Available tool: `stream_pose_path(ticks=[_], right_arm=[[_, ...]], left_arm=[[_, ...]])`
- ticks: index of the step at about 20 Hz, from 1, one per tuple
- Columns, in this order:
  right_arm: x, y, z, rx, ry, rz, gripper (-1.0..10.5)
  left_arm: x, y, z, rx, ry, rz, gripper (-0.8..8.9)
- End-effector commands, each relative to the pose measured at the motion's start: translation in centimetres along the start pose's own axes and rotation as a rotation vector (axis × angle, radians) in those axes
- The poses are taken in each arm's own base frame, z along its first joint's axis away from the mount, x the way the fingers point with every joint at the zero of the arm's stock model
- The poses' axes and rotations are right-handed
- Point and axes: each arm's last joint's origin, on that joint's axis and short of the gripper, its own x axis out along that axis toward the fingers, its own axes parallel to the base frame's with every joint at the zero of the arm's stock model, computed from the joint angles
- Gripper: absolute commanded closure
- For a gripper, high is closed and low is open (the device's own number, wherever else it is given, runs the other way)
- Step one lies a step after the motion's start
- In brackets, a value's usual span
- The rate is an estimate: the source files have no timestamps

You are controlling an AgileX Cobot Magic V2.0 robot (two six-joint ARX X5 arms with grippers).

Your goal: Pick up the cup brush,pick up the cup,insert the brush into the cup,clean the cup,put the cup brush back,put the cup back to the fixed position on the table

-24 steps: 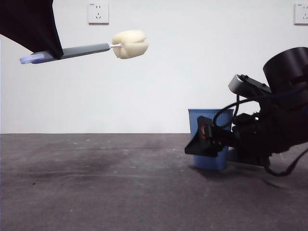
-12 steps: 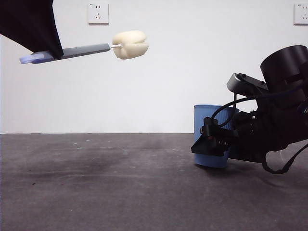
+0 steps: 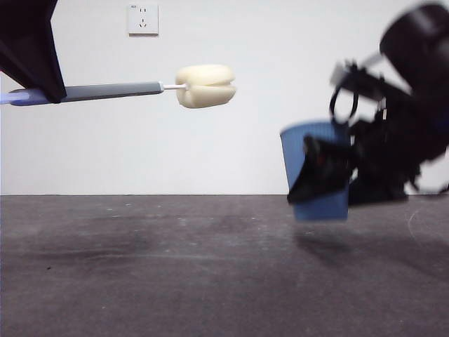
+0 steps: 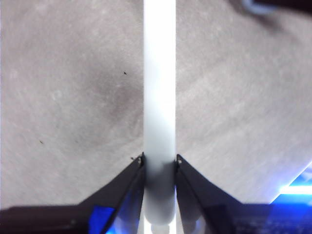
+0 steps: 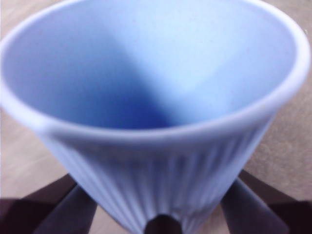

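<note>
The cup brush [image 3: 126,90] hangs level high at the left, grey handle pointing right to its cream sponge head [image 3: 205,86]. My left gripper [image 3: 31,63] is shut on the handle near its tip; in the left wrist view the handle [image 4: 159,87] runs up between the jaws of the gripper [image 4: 159,161]. The blue ribbed cup [image 3: 313,168] is off the table at the right, tilted a little, held by my right gripper [image 3: 330,179]. From the right wrist the cup [image 5: 156,122] fills the view, open mouth showing, with the gripper [image 5: 158,214] shut on its lower wall.
The dark grey table [image 3: 175,267] stretches bare under both arms. A white wall with a socket [image 3: 143,19] stands behind. The right arm's black body and cables [image 3: 407,119] bulk at the right edge.
The right gripper has lifted the cup off the table, up and slightly right, blurred by motion. The brush has shifted a little to the right and levelled.
</note>
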Motion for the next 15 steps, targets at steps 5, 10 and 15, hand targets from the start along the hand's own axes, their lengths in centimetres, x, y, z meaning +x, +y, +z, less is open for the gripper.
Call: stream_pose_path(ticks=[5,10,15], right_arm=[[-3.4,1.4,5.1,-0.291,0.305,-0.051,9.6],[-4.5,1.9,5.1,-0.658,0.535,-0.184,9.6],[-4.5,2.6,5.1,-0.889,0.612,-0.269,9.6]], left_arm=[[-0.1,0.0,-0.5,0.205,0.046,-0.007,8.22],[-0.1,-0.3,-0.7,0.364,0.063,-0.025,8.22],[-0.1,-1.6,-0.9,0.495,0.088,-0.069,8.22]])
